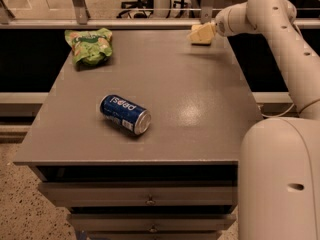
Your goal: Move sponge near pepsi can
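Note:
The blue pepsi can point(125, 114) lies on its side on the grey table point(200, 109), left of the middle and towards the front. The pale yellow sponge point(199, 38) is at the table's far right corner. My gripper point(208, 30) is at the end of the white arm point(260, 14), which reaches in from the right. It is right at the sponge, over its right end. The sponge and the gripper's cream tip blend together, but the sponge is not held.
A green snack bag point(90, 45) lies at the table's far left corner. A rail point(125, 23) runs along the back edge. Drawers point(150, 199) are below the table's front. Part of my white arm point(280, 179) fills the lower right.

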`<state>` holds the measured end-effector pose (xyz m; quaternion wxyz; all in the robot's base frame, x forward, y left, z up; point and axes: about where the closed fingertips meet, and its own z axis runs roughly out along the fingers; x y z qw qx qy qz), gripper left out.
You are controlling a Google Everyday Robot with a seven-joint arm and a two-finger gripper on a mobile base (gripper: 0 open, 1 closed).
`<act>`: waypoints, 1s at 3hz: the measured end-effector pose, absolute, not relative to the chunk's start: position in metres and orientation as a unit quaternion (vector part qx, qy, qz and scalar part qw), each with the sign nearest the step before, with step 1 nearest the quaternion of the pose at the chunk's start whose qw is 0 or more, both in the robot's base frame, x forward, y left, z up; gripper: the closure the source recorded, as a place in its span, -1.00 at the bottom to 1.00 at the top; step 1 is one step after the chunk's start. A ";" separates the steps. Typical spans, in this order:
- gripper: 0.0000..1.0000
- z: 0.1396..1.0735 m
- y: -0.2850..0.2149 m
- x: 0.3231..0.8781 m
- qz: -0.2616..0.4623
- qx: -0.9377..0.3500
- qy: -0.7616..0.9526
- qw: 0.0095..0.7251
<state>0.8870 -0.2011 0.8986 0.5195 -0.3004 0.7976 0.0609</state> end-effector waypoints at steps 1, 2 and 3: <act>-1.00 0.876 -0.200 0.899 0.071 -0.278 0.815 0.503; -0.66 0.858 -0.202 0.906 0.079 -0.259 0.830 0.488; -0.20 0.854 -0.202 0.909 0.085 -0.252 0.833 0.485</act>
